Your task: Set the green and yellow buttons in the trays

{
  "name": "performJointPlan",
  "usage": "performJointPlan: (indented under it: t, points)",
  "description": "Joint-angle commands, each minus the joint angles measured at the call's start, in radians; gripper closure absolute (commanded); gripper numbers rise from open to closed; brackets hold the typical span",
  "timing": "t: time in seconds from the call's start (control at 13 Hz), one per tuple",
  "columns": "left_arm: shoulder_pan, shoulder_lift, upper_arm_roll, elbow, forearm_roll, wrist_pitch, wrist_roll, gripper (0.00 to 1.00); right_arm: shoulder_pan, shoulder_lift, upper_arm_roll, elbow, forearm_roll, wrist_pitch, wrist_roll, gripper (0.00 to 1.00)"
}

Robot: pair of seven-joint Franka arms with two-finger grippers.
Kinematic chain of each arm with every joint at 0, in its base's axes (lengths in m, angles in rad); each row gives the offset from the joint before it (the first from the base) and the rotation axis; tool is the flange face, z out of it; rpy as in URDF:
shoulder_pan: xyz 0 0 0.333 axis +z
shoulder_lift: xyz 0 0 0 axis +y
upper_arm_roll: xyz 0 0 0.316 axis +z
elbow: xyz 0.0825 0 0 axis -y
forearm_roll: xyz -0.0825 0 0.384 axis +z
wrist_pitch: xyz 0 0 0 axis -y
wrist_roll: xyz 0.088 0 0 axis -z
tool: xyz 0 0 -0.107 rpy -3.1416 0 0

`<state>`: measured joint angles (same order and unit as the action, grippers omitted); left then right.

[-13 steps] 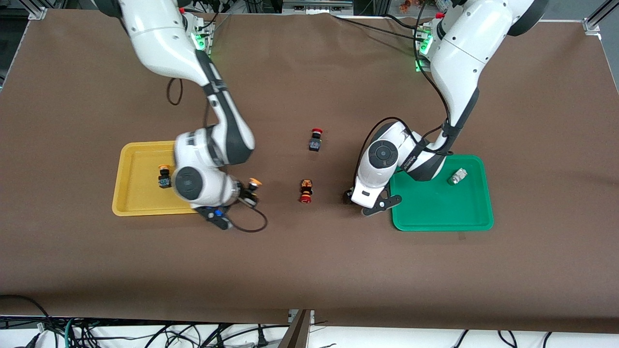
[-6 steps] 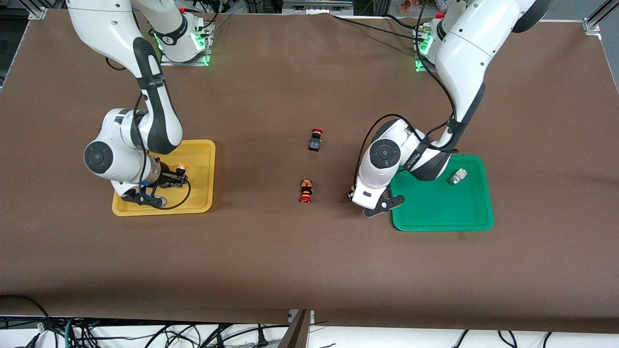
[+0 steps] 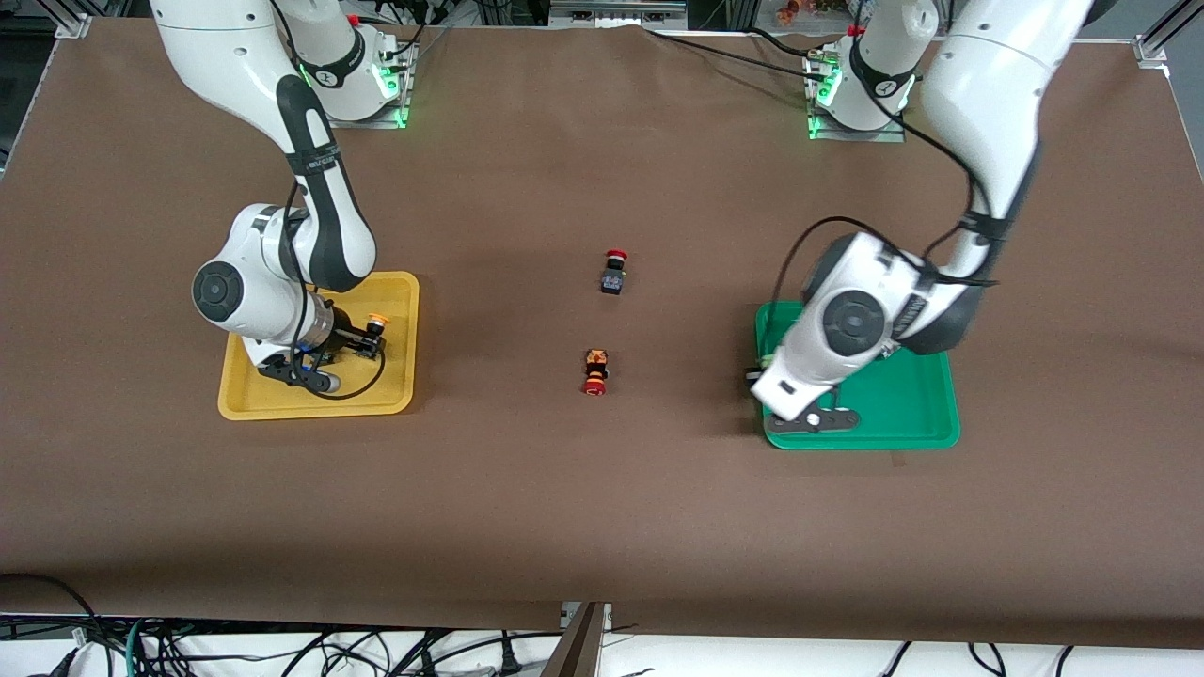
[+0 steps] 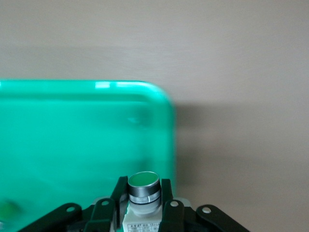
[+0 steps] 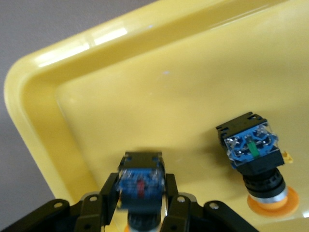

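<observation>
My right gripper (image 3: 369, 340) is over the yellow tray (image 3: 395, 400), opening around a yellow button (image 3: 375, 324). In the right wrist view its fingers (image 5: 171, 191) are around the button's black-blue body (image 5: 140, 181) just above the tray floor (image 5: 145, 96). A second yellow button (image 5: 253, 150) lies on its side in the tray beside it. My left gripper (image 3: 757, 374) is over the green tray (image 3: 912, 414), at the rim toward the table's middle. It is shut on a green button (image 4: 143, 186) with a silver-white body, held over the tray (image 4: 72, 135). The other green button is hidden by the left arm.
Two red-capped switches lie on the brown table between the trays: one (image 3: 614, 273) farther from the front camera, one (image 3: 594, 372) nearer. Both arms' cables hang by the wrists.
My right gripper carried its yellow button from over the table to over the yellow tray. My left gripper moved from the table beside the green tray to over the tray's rim, holding the green button.
</observation>
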<state>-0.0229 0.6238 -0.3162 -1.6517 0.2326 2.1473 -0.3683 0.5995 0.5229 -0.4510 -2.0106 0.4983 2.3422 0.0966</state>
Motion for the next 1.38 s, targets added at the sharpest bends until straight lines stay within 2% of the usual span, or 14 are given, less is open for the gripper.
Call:
performJointPlan:
  t: [0.0, 0.08, 0.15, 0.23, 0.31, 0.38, 0.46, 0.54, 0.69, 0.85, 0.92, 1.0, 1.15, 1.31]
  points:
    - [0.04, -0.096, 0.066, -0.213, -0.026, 0.101, 0.303, 1.0, 0.003, -0.036, 0.002, 0.018, 0.022, -0.03, 0.032, 0.01]
    - [0.04, -0.107, 0.077, -0.288, -0.026, 0.173, 0.321, 1.0, 0.034, -0.061, -0.004, 0.032, 0.014, -0.064, 0.053, 0.01]
    - [0.04, -0.107, 0.08, -0.327, -0.03, 0.219, 0.301, 0.93, 0.064, -0.092, -0.018, 0.033, 0.006, -0.087, 0.078, 0.01]
    - [0.04, -0.111, 0.08, -0.323, -0.06, 0.217, 0.248, 0.4, 0.081, -0.137, -0.027, 0.036, -0.029, -0.119, 0.107, 0.01]
    - [0.04, -0.139, 0.08, -0.297, -0.096, 0.195, 0.223, 0.0, 0.092, -0.19, -0.028, 0.055, -0.129, -0.162, 0.17, 0.01]
    - [0.037, -0.165, 0.081, -0.254, -0.145, 0.122, 0.218, 0.0, 0.094, -0.239, -0.017, 0.081, -0.239, -0.229, 0.255, 0.01]
    - [0.038, -0.176, 0.081, -0.172, -0.173, 0.009, 0.218, 0.0, 0.1, -0.289, -0.008, 0.11, -0.332, -0.307, 0.317, 0.01]
    - [0.038, -0.18, 0.086, -0.08, -0.173, -0.109, 0.218, 0.0, 0.106, -0.337, 0.008, 0.133, -0.381, -0.376, 0.342, 0.01]
    - [0.038, -0.219, 0.118, 0.048, -0.174, -0.289, 0.218, 0.0, 0.106, -0.423, -0.001, 0.164, -0.389, -0.481, 0.324, 0.01]
    - [0.037, -0.295, 0.161, 0.107, -0.176, -0.395, 0.22, 0.0, 0.092, -0.481, -0.015, 0.191, -0.392, -0.582, 0.258, 0.01]
    - [0.035, -0.323, 0.193, 0.133, -0.177, -0.432, 0.22, 0.0, 0.042, -0.497, -0.002, 0.197, -0.396, -0.628, 0.235, 0.01]
    - [0.034, -0.346, 0.228, 0.159, -0.2, -0.488, 0.221, 0.0, -0.06, -0.524, 0.061, 0.226, -0.4, -0.668, 0.185, 0.0]
    - [0.029, -0.375, 0.307, 0.2, -0.294, -0.576, 0.221, 0.0, -0.286, -0.528, 0.232, 0.3, -0.403, -0.734, 0.074, 0.0]
    - [0.024, -0.412, 0.339, 0.223, -0.291, -0.625, 0.223, 0.0, -0.406, -0.529, 0.326, 0.334, -0.408, -0.776, 0.045, 0.0]
